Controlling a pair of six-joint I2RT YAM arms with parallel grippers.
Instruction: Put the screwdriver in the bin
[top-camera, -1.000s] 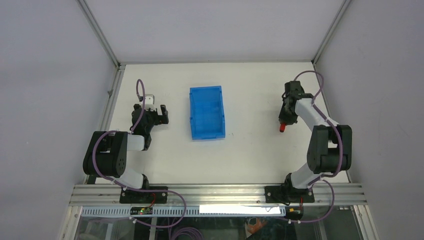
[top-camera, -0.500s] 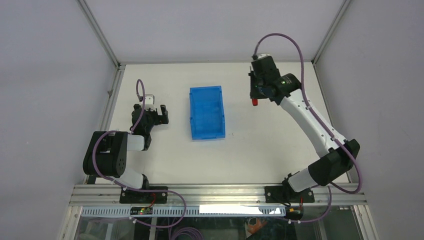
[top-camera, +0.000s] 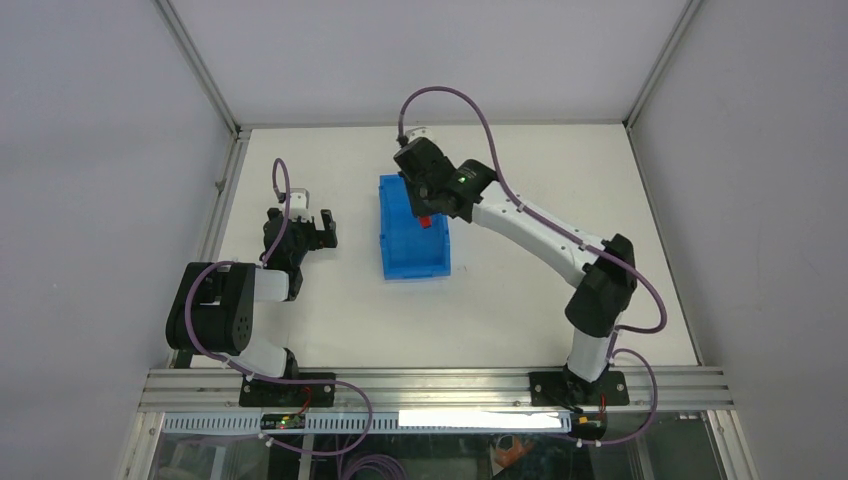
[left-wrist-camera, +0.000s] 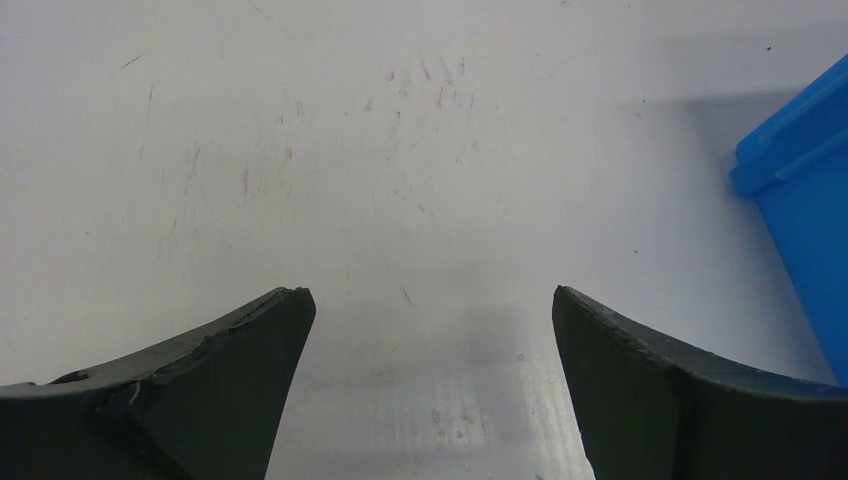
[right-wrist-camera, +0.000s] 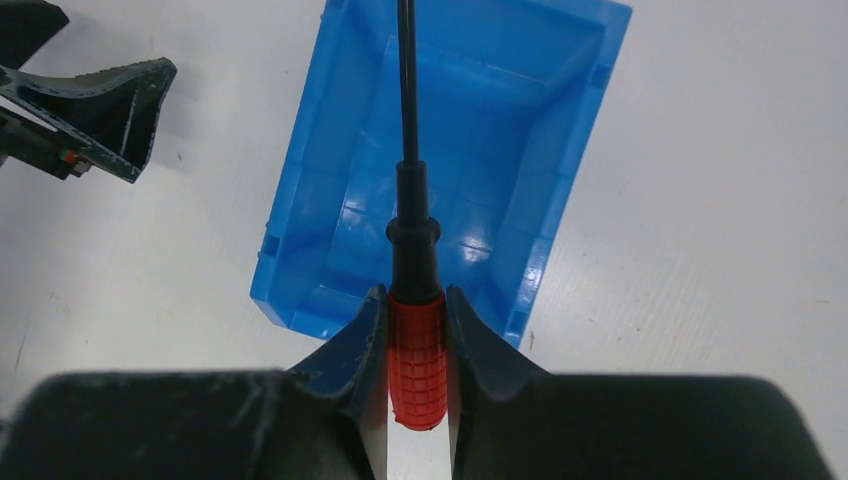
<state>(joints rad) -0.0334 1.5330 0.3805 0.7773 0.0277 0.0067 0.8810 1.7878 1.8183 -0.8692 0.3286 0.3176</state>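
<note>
Screwdriver clamped in right gripper above bin.

This is a robotics lab test cell, not a home or a shop. A bare white table sits boxed in by plain pale wall panels held in slim metal corner posts. Along the near edge runs an aluminium slotted rail with two robot arms bolted to it, the left arm and the right arm, both trailing purple cables (one bundle loops below the rail). Fine scratches mark the tabletop, and a blue plastic bin stands on it.
</note>
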